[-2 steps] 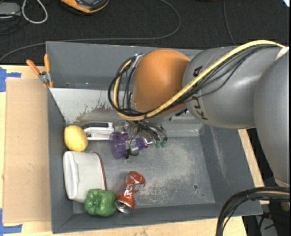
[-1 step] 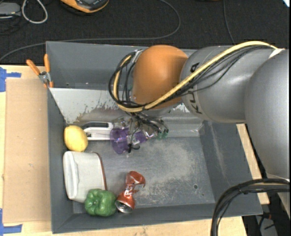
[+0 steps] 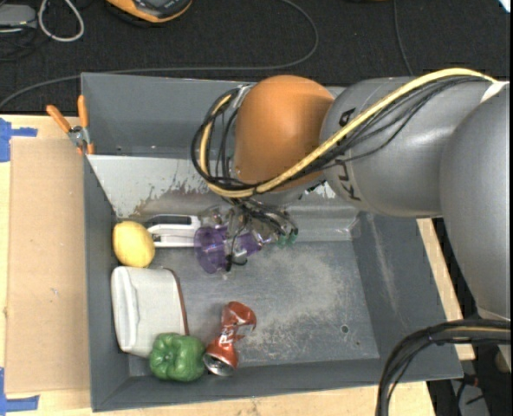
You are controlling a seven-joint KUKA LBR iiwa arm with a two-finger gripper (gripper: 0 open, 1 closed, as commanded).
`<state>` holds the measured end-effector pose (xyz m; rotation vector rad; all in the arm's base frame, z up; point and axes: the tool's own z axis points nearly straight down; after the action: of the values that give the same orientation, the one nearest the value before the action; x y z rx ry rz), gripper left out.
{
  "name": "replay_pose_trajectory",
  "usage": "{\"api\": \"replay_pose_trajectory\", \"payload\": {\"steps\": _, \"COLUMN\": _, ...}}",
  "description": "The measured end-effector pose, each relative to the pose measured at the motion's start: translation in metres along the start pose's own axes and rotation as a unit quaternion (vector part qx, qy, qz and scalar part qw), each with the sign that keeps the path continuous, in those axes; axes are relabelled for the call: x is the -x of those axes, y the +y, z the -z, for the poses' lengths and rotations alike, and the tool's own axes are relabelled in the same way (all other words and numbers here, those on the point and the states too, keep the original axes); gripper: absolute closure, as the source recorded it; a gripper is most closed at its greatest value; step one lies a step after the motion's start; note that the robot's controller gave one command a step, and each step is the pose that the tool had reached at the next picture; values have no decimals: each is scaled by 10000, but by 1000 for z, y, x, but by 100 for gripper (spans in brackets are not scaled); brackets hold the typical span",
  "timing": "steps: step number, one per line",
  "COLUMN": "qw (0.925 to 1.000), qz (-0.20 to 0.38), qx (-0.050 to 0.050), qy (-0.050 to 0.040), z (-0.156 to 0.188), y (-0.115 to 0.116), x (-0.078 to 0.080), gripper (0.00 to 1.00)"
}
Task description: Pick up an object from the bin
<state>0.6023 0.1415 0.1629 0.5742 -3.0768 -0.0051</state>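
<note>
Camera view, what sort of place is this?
Probably a robotics lab: a cabled robot arm reaches into a grey metal bin of mismatched props, like a green bell pepper and crushed red can.

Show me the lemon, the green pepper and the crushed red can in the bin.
lemon (image 3: 133, 243), camera view, middle of its yellow skin.
green pepper (image 3: 177, 359), camera view, middle of its body.
crushed red can (image 3: 230, 334), camera view, its dented side.
</note>
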Motion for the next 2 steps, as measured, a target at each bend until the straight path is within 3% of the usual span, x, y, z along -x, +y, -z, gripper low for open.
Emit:
{"api": "replay_pose_trajectory", "payload": {"steps": 1, "qw": 9869, "qz": 1611, "qx": -17, "qy": -50, "z": 32, "y": 23, "x": 4, "gripper": 100}}
{"api": "replay_pose_trajectory", "payload": {"steps": 2, "qw": 10000, "qz": 80, "qx": -5, "qy": -42, "z": 15, "y": 6, "x": 6, "gripper": 100}}
